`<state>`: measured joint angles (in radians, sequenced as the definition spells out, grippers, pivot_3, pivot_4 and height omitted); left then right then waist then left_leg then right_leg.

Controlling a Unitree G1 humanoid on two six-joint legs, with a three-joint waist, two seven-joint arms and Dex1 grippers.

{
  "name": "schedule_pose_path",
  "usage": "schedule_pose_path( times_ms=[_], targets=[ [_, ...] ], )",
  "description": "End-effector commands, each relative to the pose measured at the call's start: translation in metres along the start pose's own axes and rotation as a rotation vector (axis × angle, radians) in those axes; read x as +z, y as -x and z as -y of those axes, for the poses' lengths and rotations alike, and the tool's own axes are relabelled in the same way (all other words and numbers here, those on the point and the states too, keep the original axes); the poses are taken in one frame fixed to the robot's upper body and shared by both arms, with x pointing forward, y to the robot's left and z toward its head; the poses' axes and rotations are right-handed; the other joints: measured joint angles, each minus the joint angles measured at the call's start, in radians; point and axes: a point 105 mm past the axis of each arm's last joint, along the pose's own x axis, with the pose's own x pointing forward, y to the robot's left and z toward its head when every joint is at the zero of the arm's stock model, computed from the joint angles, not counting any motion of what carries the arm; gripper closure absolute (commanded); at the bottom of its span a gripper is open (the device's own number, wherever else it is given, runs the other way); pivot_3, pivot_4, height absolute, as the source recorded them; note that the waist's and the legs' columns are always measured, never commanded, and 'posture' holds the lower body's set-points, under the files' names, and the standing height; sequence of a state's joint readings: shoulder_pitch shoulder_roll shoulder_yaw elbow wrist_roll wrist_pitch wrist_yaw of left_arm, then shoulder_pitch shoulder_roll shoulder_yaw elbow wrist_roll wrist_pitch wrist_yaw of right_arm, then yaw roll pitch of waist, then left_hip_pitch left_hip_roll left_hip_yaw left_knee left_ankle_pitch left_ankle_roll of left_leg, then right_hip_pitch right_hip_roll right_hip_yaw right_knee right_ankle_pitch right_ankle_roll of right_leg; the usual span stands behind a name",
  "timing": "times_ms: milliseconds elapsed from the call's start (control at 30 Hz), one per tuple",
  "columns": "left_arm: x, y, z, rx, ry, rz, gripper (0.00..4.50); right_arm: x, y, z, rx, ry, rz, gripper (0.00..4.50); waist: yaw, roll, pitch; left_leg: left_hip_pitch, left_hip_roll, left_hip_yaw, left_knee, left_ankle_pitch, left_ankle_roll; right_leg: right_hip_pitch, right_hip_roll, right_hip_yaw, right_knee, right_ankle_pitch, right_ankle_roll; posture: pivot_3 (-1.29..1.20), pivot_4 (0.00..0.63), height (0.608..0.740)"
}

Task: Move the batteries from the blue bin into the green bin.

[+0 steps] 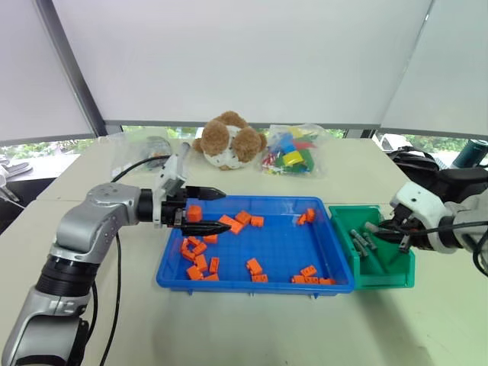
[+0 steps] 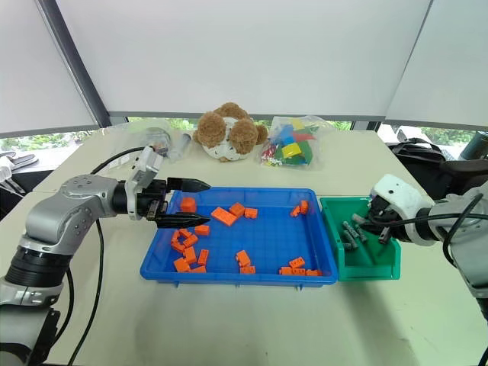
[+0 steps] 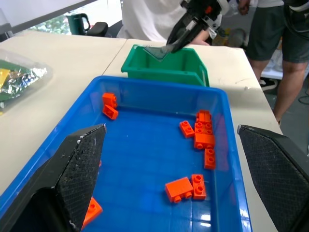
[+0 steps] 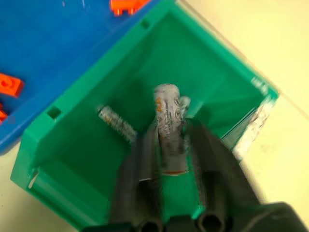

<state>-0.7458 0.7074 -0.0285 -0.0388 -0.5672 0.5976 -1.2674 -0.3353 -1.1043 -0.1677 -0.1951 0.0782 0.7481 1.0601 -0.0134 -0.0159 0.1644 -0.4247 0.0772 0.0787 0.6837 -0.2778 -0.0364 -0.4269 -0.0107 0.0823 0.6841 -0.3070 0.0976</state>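
Observation:
The blue bin (image 1: 252, 287) lies mid-table with scattered orange blocks (image 1: 200, 255) in it. My left gripper (image 1: 223, 210) hovers open over its left part, nothing between the fingers (image 3: 79, 164). The green bin (image 1: 389, 274) stands against the blue bin's right end and holds several batteries (image 1: 362, 240). My right gripper (image 4: 169, 133) hangs over the green bin (image 4: 207, 72), fingers parted, with one battery (image 4: 168, 116) between them. I cannot tell whether they still touch it. Another battery (image 4: 116, 123) lies on the bin floor.
Behind the blue bin sit a plush toy (image 1: 229, 141), a bag of coloured blocks (image 1: 293, 152) and a clear bag (image 1: 145, 152). A black bag (image 1: 419, 164) rests at the far right. A person (image 3: 270, 29) stands beyond the green bin.

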Motion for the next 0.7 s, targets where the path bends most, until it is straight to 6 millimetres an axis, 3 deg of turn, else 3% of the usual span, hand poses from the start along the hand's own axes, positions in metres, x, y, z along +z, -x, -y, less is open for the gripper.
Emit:
schedule_pose_path(
  times_ms=[33, 100, 133, 267, 467, 700],
  targets=[
    [0.01, 0.001, 0.0, -0.002, -0.05, 0.007, 0.0, 0.01, 0.009, 0.005, -0.029, 0.01, 0.042, 1.45, 0.001, 0.0, 0.0, 0.0, 0.0, 0.0, 0.0, 0.0, 0.0, 0.0, 0.0, 0.0, 0.0, 0.0, 0.0, 0.0, 0.15, 0.733],
    [0.01, 0.002, 0.0, 0.003, -0.05, 0.006, 0.0, 0.016, 0.011, 0.003, -0.017, 0.01, 0.062, 0.33, 0.001, 0.0, 0.0, 0.0, 0.0, 0.0, 0.0, 0.0, 0.0, 0.0, 0.0, 0.0, 0.0, 0.0, 0.0, 0.0, 0.15, 0.733],
    [0.01, 0.003, 0.0, 0.007, -0.05, 0.005, 0.0, 0.019, 0.012, 0.003, -0.021, 0.024, 0.071, 0.05, 0.001, 0.0, 0.0, 0.0, 0.0, 0.0, 0.0, 0.0, 0.0, 0.0, 0.0, 0.0, 0.0, 0.0, 0.0, 0.0, 0.15, 0.733],
    [0.011, 0.008, 0.0, 0.021, -0.05, -0.003, 0.0, 0.043, 0.021, 0.006, -0.029, 0.053, 0.149, 0.05, 0.0, 0.0, 0.0, 0.0, 0.0, 0.0, 0.0, 0.0, 0.0, 0.0, 0.0, 0.0, 0.0, 0.0, 0.0, 0.0, 0.15, 0.733],
    [0.011, 0.019, -0.001, 0.047, -0.05, -0.029, 0.0, 0.096, 0.043, -0.031, 0.19, 0.141, 0.34, 0.05, 0.0, 0.0, 0.0, 0.0, 0.001, -0.001, -0.001, 0.0, 0.0, 0.0, 0.001, -0.001, 0.0, 0.0, 0.0, 0.0, 0.15, 0.733],
    [0.01, 0.03, 0.0, 0.067, -0.045, -0.051, 0.0, 0.109, 0.05, -0.047, 0.249, 0.179, 0.364, 0.05, 0.004, 0.0, 0.0, -0.001, 0.0, -0.001, 0.0, 0.0, 0.0, 0.0, -0.001, -0.001, -0.001, 0.0, 0.0, 0.0, 0.15, 0.733]
  ],
)
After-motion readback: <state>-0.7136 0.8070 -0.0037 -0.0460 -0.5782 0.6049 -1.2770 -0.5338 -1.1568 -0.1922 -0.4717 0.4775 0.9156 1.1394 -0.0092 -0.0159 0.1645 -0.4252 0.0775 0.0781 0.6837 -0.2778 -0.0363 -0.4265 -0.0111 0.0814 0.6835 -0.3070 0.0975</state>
